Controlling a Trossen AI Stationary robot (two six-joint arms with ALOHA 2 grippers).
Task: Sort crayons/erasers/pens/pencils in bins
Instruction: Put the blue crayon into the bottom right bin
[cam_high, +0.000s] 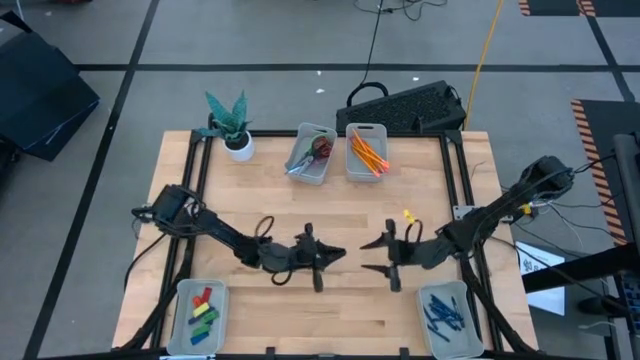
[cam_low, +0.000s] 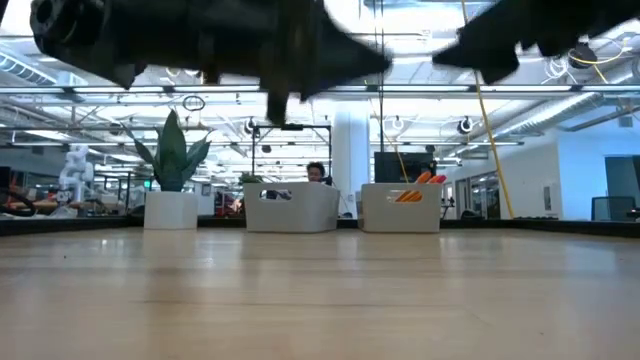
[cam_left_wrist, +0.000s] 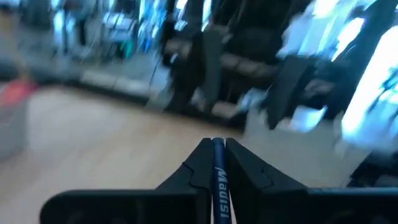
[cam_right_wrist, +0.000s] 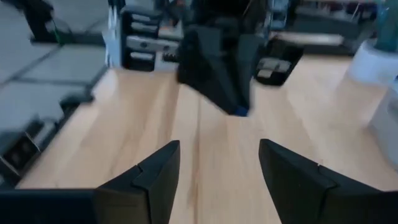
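My left gripper (cam_high: 338, 255) hovers above the middle of the table, shut on a dark blue pen (cam_left_wrist: 219, 180) with white lettering. My right gripper (cam_high: 372, 254) stands open just to its right, its fingertips turned toward the left gripper and nothing between them. Erasers (cam_high: 203, 310) lie in the near left bin (cam_high: 180, 325). More pens (cam_high: 443, 312) lie in the near right bin (cam_high: 465, 330). Orange pencils (cam_high: 368, 152) lie in the far right bin (cam_high: 366, 128). Crayons do not show in any view. My left gripper pinches the pen's barrel (cam_left_wrist: 218, 163) between its two fingers. The pen lies along the fingers, and its blue end (cam_right_wrist: 240, 111) sticks out just past their tips. The fingers are about level and point toward the table's right edge. The pen is lifted clear of the table.
A fourth bin (cam_high: 312, 152) with grey and dark red things stands left of the pencil bin. A white pot with a green plant (cam_high: 237, 140) stands at the far left. A black case (cam_high: 405, 105) lies beyond the far edge. Bare wood (cam_high: 320, 210) lies around the grippers.
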